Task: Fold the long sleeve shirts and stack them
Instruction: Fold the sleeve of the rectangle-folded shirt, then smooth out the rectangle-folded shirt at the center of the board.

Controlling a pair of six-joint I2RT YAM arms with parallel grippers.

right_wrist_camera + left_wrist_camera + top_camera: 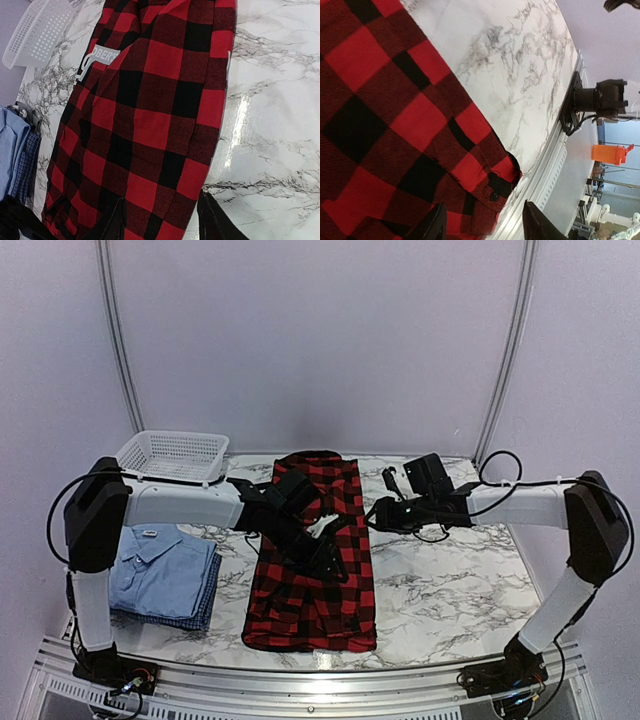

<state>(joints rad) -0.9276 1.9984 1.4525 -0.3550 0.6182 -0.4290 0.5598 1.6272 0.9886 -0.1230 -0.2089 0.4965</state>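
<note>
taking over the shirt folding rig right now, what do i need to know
Left gripper: open, holding nothing, over a buttoned corner of the plaid shirt.
Right gripper: open, holding nothing, near that shirt's right edge.
Things: plaid shirt lies between the arms, folded into a long strip. Light blue shirt lies folded on the blue checked shirt, far left.
Done: two shirts folded and stacked; plaid shirt narrowed lengthwise.
Left: fold the plaid shirt shorter, then put it on the stack.
</note>
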